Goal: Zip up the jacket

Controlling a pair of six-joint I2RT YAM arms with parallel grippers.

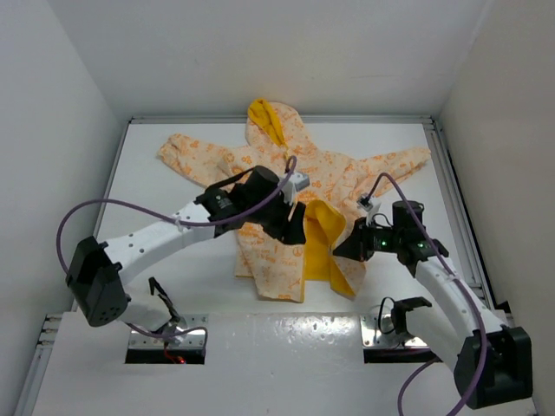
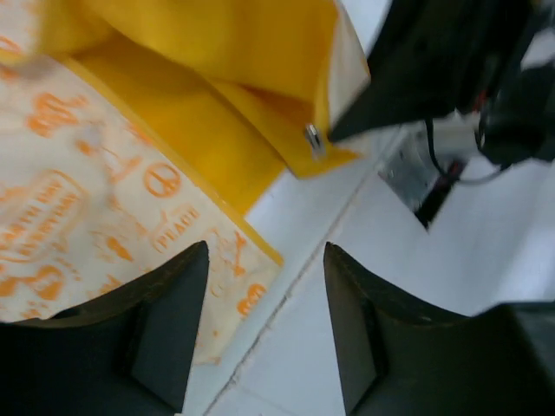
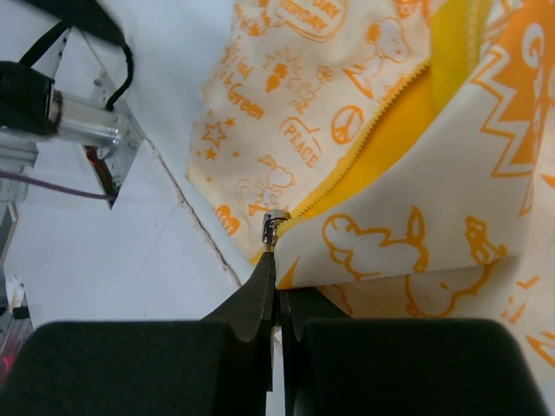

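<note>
Left claw (image 2: 264,329), two blunt black fingers spread wide, hangs released over the hem of the jacket (image 1: 269,260) and holds nothing. I see the jacket lying flat on the white desk (image 1: 208,273), hood away from the arms, sleeves spread: soft cream cloth printed with orange cartoons. One front panel is folded back, showing smooth yellow lining (image 1: 325,247) edged with toothed yellow zipper tape (image 3: 373,134). Right claw (image 3: 277,290) is clenched on the pull tab on that panel's edge, fingertips pressed together just beneath the small metal zipper slider (image 3: 275,224).
</note>
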